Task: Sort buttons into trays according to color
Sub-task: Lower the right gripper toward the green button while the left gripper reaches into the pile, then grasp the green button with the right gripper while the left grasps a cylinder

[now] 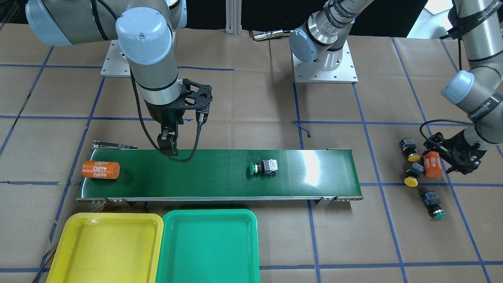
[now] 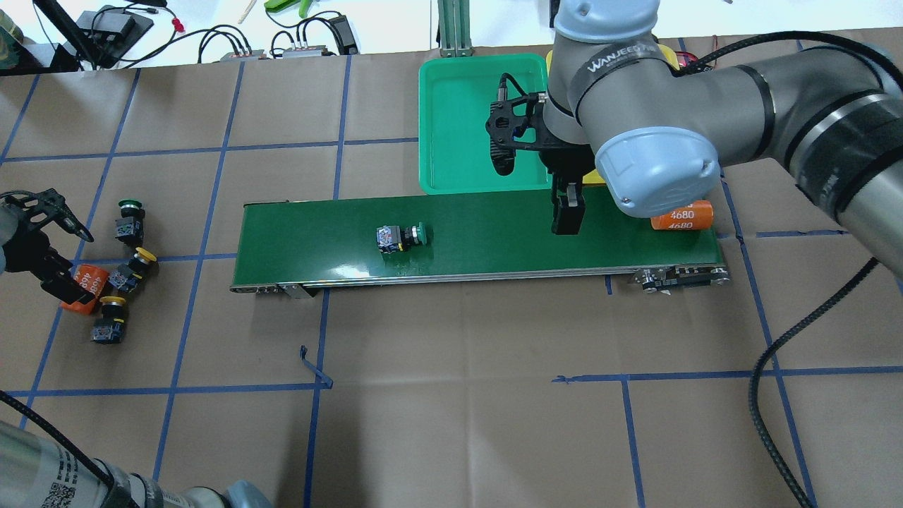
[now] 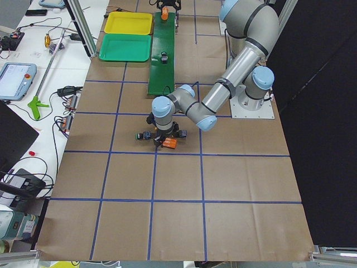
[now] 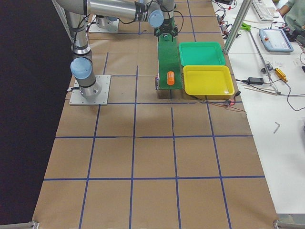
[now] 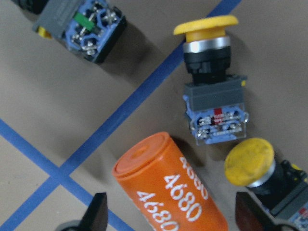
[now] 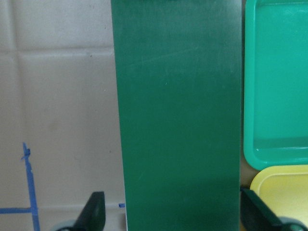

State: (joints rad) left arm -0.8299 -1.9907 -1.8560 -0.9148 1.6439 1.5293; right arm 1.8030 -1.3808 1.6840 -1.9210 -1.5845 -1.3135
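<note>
Left wrist-mounted view: the left gripper (image 5: 173, 210), spread wide, straddles the orange plastic "4680" cylinder (image 5: 168, 187), so closing risks grabbing it, not the adjacent yellow-domed black push-button (image 5: 211, 86).

I count two yellow buttons (image 1: 408, 149) (image 1: 412, 175), two green buttons (image 1: 264, 167) (image 1: 434, 205), one yellow tray (image 1: 106, 247), one green tray (image 1: 208, 247), two orange cylinders (image 1: 100, 169) (image 1: 431, 164) and one long green belt (image 1: 220, 184) on the bench (image 1: 243, 98).

A: On the belt (image 1: 220, 179)?
B: Button (image 1: 265, 167) mid-belt, cylinder (image 1: 100, 169) at robot's right end. End tray (image 1: 106, 251) and next tray (image 1: 208, 247) side by side on its far side.
A: Rest?
B: Three more buttons (image 1: 412, 175), second cylinder (image 1: 431, 164) on table (image 1: 255, 98) off left end.
</note>
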